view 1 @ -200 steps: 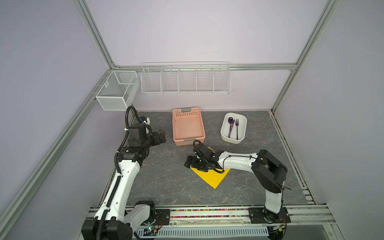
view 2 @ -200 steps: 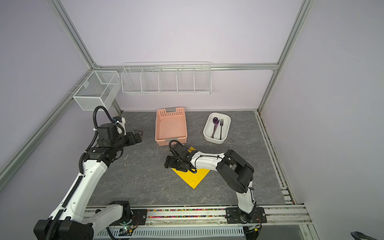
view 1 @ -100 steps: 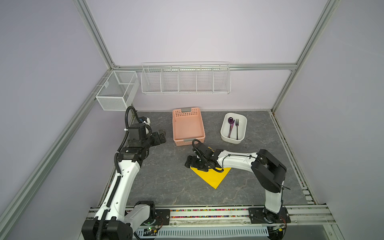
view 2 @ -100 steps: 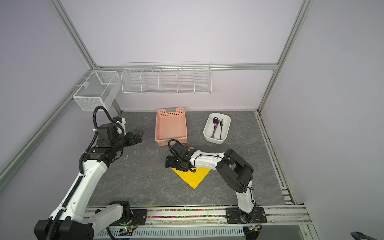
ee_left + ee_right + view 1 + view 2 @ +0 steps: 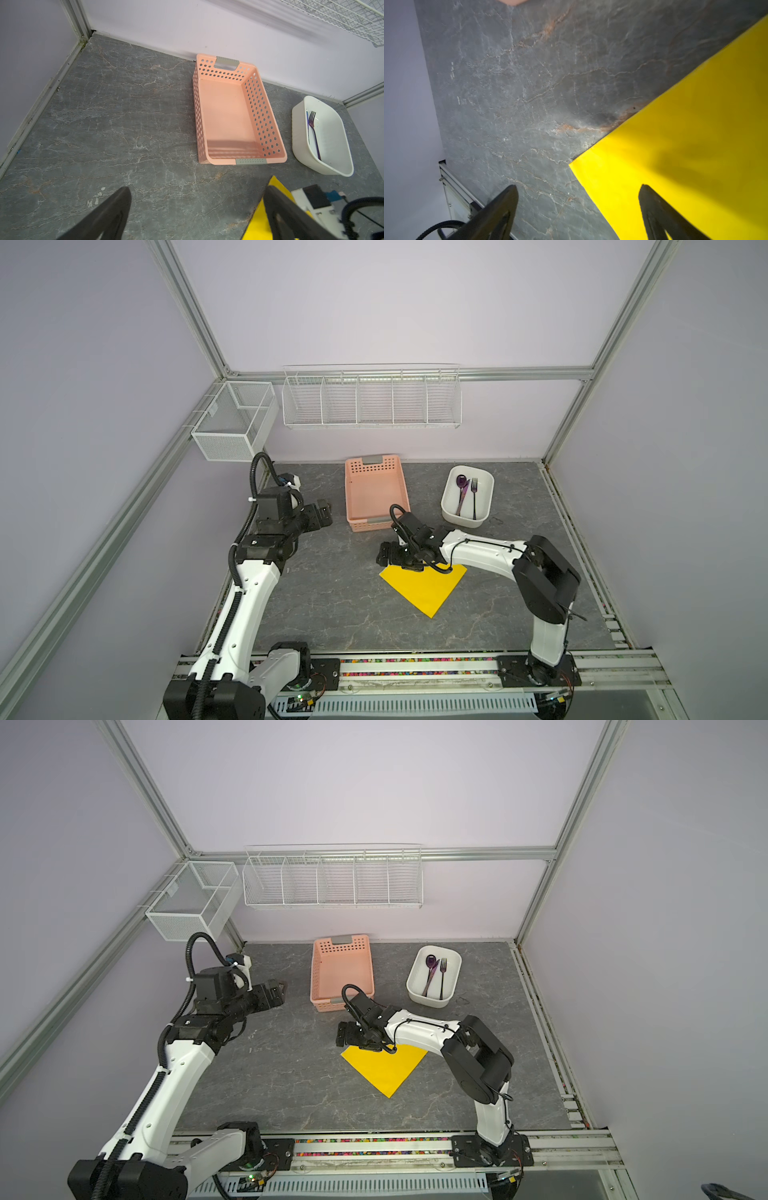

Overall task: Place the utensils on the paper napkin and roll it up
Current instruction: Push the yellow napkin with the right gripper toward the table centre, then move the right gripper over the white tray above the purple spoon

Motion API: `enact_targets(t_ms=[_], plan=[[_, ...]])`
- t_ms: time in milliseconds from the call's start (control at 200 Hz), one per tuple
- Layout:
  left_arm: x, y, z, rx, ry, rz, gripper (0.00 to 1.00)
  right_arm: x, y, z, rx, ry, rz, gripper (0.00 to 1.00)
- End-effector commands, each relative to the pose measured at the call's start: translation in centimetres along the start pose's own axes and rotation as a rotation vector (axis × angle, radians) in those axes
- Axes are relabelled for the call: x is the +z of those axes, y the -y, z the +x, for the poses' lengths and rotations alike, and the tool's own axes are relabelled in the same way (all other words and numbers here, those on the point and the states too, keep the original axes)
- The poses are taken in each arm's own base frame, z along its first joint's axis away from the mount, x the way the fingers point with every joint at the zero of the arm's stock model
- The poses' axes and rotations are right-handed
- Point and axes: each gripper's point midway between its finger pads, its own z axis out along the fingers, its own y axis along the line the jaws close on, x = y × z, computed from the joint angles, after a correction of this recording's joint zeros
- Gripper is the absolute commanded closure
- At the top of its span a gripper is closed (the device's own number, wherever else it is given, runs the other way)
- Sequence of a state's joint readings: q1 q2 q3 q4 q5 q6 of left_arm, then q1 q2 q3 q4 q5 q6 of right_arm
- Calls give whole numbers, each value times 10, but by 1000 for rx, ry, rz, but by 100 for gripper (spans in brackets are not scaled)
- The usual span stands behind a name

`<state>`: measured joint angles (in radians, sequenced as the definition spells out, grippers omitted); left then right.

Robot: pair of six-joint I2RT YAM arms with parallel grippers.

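The yellow paper napkin (image 5: 428,589) (image 5: 384,1069) lies flat on the grey table, turned like a diamond. My right gripper (image 5: 384,558) (image 5: 343,1038) hovers low at its left corner, open and empty. In the right wrist view (image 5: 578,185) one finger is over the napkin (image 5: 695,135) and the other is over bare table. The utensils (image 5: 467,497) (image 5: 434,977) lie in the white tub (image 5: 451,510). My left gripper (image 5: 326,512) (image 5: 278,990) (image 5: 197,188) is raised at the left, open and empty, apart from everything. The left wrist view shows the fork (image 5: 313,133) and a napkin edge (image 5: 259,218).
A pink perforated basket (image 5: 370,524) (image 5: 251,161) stands empty at the back middle, just behind my right gripper. The white tub (image 5: 332,168) is to its right. Wire racks (image 5: 370,398) hang on the back wall and a mesh bin (image 5: 232,423) on the left rail.
The right arm has shifted only slightly at the napkin's corner. The napkin, the utensils and the left arm have not moved.
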<state>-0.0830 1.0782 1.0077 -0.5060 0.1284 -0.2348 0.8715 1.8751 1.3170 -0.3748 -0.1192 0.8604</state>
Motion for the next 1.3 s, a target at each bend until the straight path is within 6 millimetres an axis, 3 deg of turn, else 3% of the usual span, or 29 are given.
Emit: enact_targets(t_ms=[0, 200, 415, 635, 790, 1050, 1295], plan=[[0, -4, 1, -10, 3, -10, 0, -50, 4, -25, -72, 57, 32, 8], [1, -5, 2, -9, -1, -13, 0, -100, 38, -65, -103, 110, 135, 9], [3, -5, 3, -10, -6, -15, 1, -121, 78, -117, -75, 142, 141, 15], [5, -6, 5, -11, -15, -18, 1, -112, 106, -156, -92, 101, 161, 15], [7, -6, 6, -14, -23, -14, 1, -94, 123, -169, -82, 54, 158, 15], [9, -6, 8, -16, -32, -14, 1, -62, 131, -173, -112, -28, 123, 16], [9, -6, 9, -14, -34, -16, 1, -55, 133, -157, -138, -106, 99, 19]])
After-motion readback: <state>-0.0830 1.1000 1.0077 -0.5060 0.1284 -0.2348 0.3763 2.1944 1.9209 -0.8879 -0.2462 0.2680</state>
